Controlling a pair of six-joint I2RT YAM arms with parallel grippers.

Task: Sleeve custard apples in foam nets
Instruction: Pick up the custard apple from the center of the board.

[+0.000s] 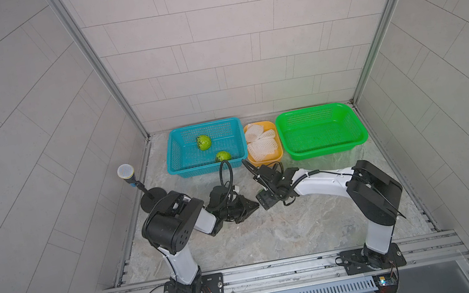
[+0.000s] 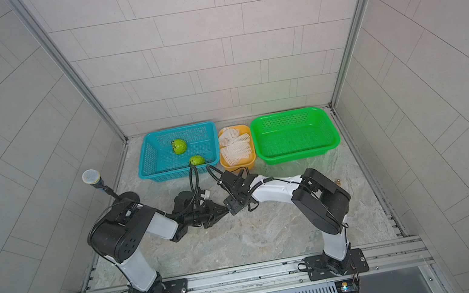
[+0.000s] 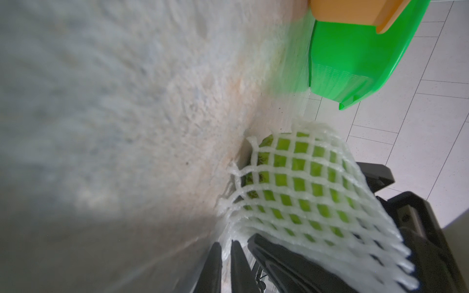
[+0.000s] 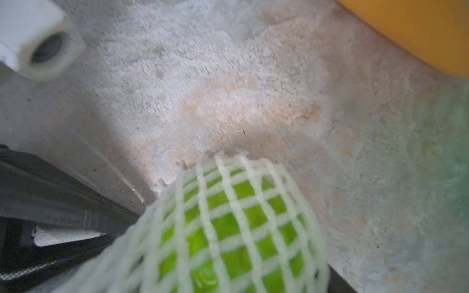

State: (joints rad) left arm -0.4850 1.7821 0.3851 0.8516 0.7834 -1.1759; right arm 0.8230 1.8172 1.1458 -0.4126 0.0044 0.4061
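Nearest, the two arm bases sit on the front rail, and the left arm (image 1: 175, 223) and right arm (image 1: 322, 186) both reach inward to meet low over the middle of the marbled counter (image 1: 273, 236).

In the left wrist view, the left fingers (image 3: 239, 269) stand narrow, almost together, with a white edge of the foam net (image 3: 355, 215) pinched between them. The right fingers (image 3: 279, 263) stand wide on either side of the sleeved custard apple (image 3: 299, 181), gripping it through its width. The net is stretched over the fruit and drapes over those fingers too.

In the right wrist view the same fruit (image 4: 228, 228) shows bright green through the diamond mesh (image 4: 253, 177). The net's ragged open end lies close against the counter; I cannot tell whether it touches. In both top views the fruit is almost wholly hidden between the two wrists.

Off to the left side, a small microphone (image 1: 126, 171) stands on a round base.

Farthest, along the back wall, three containers stand in a row. The blue basket (image 1: 192, 170) holds two bare custard apples, one (image 1: 204, 142) mid-basket and one (image 1: 223, 156) against its near wall. Just beside it the orange tub (image 1: 265, 159) holds the spare foam nets (image 1: 261, 144). The green basket (image 1: 323, 150) stands at the right end.
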